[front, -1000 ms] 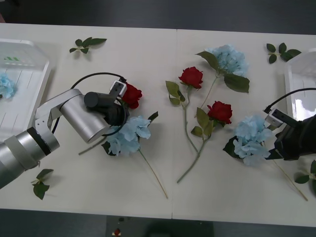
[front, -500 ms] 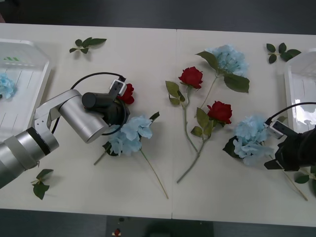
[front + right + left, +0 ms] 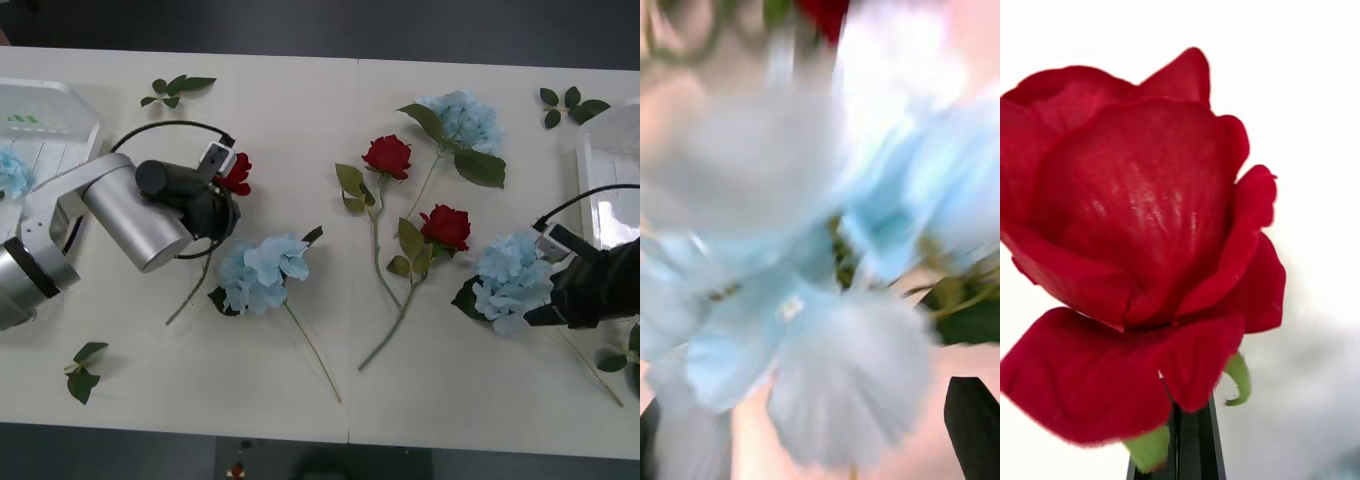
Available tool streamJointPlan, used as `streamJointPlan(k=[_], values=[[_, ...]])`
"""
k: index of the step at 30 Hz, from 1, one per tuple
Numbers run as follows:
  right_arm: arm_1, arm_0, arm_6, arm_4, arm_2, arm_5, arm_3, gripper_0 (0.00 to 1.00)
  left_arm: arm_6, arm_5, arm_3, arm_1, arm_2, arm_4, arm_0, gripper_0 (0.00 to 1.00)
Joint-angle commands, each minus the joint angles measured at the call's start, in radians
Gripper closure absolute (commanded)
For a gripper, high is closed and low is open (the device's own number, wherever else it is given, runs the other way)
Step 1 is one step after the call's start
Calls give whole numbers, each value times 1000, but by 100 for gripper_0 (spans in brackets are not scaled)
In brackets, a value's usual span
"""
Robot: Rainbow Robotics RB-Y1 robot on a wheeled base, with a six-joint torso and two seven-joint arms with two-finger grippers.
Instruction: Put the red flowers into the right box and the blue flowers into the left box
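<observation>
while the left gripper sat at about nine o'clock on the bench, we saw its fingers pinched together on the stem just under the bloom of a red rose; in the left wrist view that rose stood right above the closed black fingers. we judged it a light, limp thing: soft cloth petals that would crush if squeezed, and a thin stem that would swing below the hold. taking it just beneath the head, as here, seemed the surest place to us.

the right gripper lay at about four o'clock, against the blue hydrangea there. in the right wrist view its dark fingertips stood apart at the two corners with the fluffy head between and beyond them, so we took it as wide and holding nothing. that head was bulky but airy, and we thought the stem below it the better grip.

two more roses lay near the centre, another hydrangea just beside the left arm, and one toward one o'clock. the left box sat at ten o'clock, with a blue head already inside it. the right box sat at three o'clock.
</observation>
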Motion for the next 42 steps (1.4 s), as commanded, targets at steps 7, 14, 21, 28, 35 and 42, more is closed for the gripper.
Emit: streamJointPlan(k=[7, 14, 21, 28, 35, 42], values=[[12, -118, -21, -139, -205, 174, -27, 6, 36, -16, -319, 232, 258, 402, -55, 100], [17, -161, -72, -280, -300, 275, -27, 6, 162, -96, -422, 201, 370, 553, -73, 100], [86, -217, -189, -404, -398, 432, -16, 6, 378, -99, -446, -15, 384, 289, -116, 100], [178, -306, -362, -496, -479, 577, 30, 6, 523, -97, -441, -211, 362, 53, -130, 100], [235, -368, -479, -628, -487, 571, 77, 6, 673, -97, -441, -300, 306, -52, -130, 100], [287, -407, -532, -639, -496, 553, 77, 6, 756, -97, -438, -326, 275, -109, -130, 100]])
